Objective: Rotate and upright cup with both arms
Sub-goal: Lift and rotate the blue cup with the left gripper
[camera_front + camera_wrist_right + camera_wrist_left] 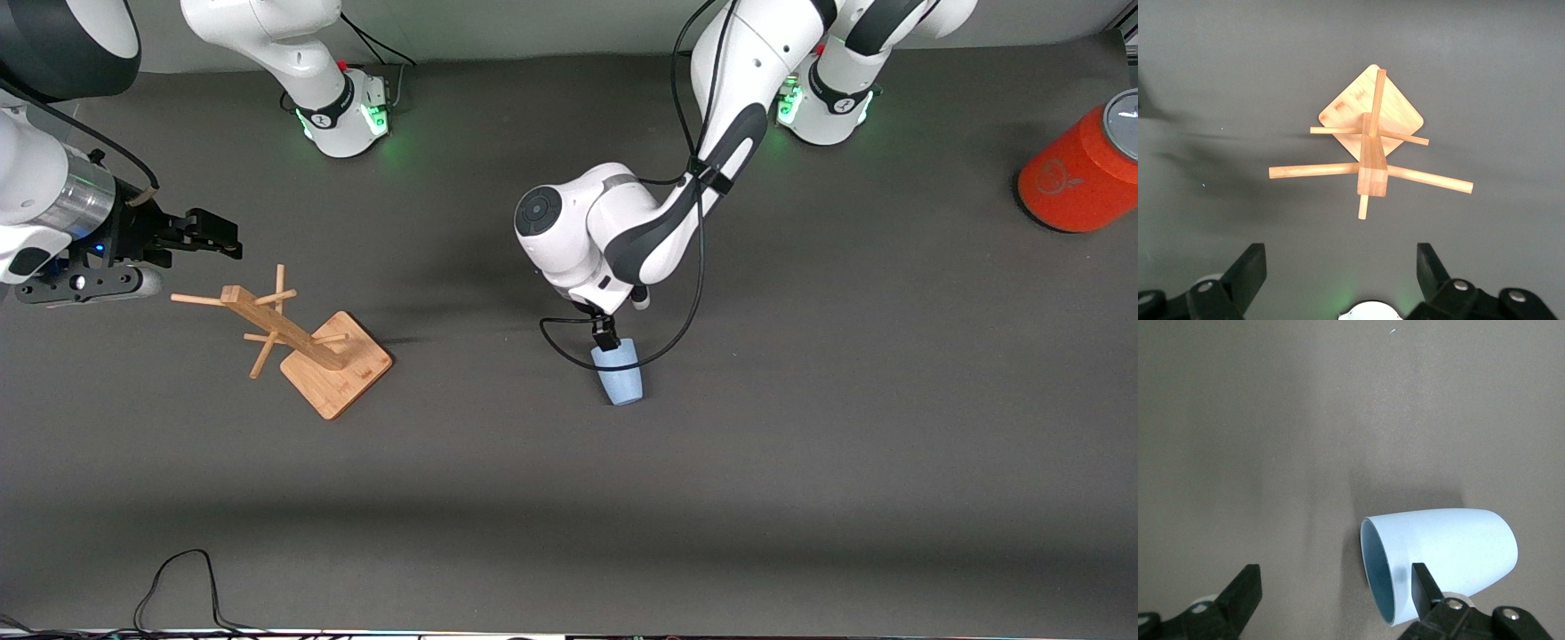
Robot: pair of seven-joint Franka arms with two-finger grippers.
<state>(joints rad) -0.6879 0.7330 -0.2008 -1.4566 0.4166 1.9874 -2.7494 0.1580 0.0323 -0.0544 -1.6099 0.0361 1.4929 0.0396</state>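
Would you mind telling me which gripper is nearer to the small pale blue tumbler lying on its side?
Left. The left gripper is down at the small pale blue tumbler, fingers open around its rim. The right gripper waits above the wooden peg rack.

One cup (621, 375), one wooden rack (307, 342), one orange cylinder (1080, 173).

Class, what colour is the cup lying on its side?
Pale blue; the cup shows best in the left wrist view.

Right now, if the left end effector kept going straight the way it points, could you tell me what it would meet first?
Probably the cup, lying on its side on the table. The open left end effector has one finger at the cup's rim, though depth is unclear.
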